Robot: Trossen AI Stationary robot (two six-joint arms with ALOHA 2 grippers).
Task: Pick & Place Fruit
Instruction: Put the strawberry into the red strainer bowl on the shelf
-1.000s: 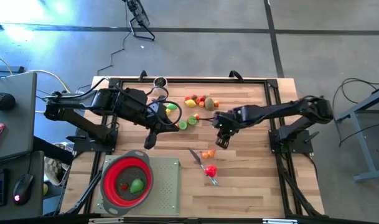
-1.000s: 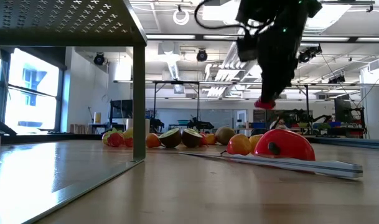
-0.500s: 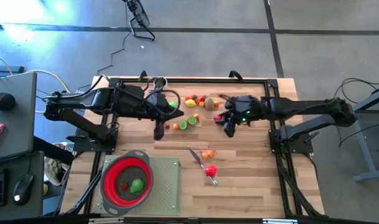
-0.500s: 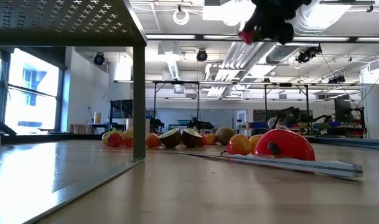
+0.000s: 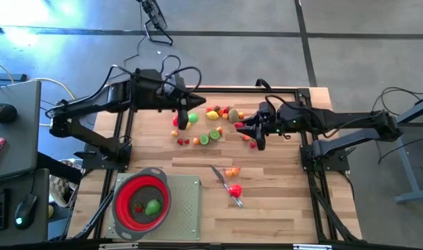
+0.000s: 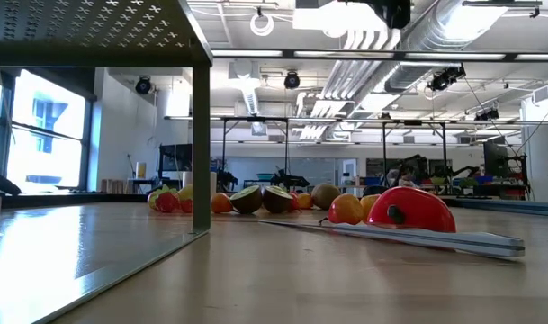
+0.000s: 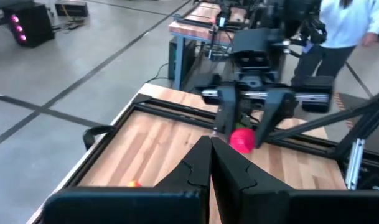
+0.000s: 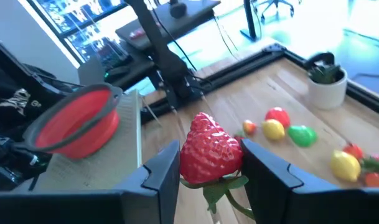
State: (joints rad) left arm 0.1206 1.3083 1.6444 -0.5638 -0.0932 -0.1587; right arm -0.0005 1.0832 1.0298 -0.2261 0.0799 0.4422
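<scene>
Right now I've got the right gripper (image 8: 205, 163) clamped on a glossy red plastic toy strawberry (image 8: 209, 151) w/ a green leafy stem; the berry sits upright betw. the two dark fingers, stem end hanging below the pads. From overhead, the right gripper (image 5: 253, 136) hangs over the back-right part of the pale wood-plank table (image 5: 280, 208), just beside the scattered heap of small toy fruit (image 5: 221, 113).

Key relation: the red collapsible strainer bowl w/ grey rim (image 5: 142, 202) lies toward the front-left corner, well apart from the berry, diagonally across the table. It rests on a grey perforated metal tray (image 5: 187, 208) and already holds a green piece and a small red one. My guess is the carry has to sweep left and forward over the slim grey knife (image 5: 225, 184) and the red fruit half (image 5: 235, 189) lying beside it.

L arm is nearer the bowl but not carrying: left gripper (image 5: 183, 117) hovers by the back-left edge, fingers pinched together, nothing betw. them. In its wrist view I see the berry (image 7: 242, 139) in the other arm's jaws, opposite.

Loose fruit looks smooth, rounded, hard plastic; prob. rolls easily.
</scene>
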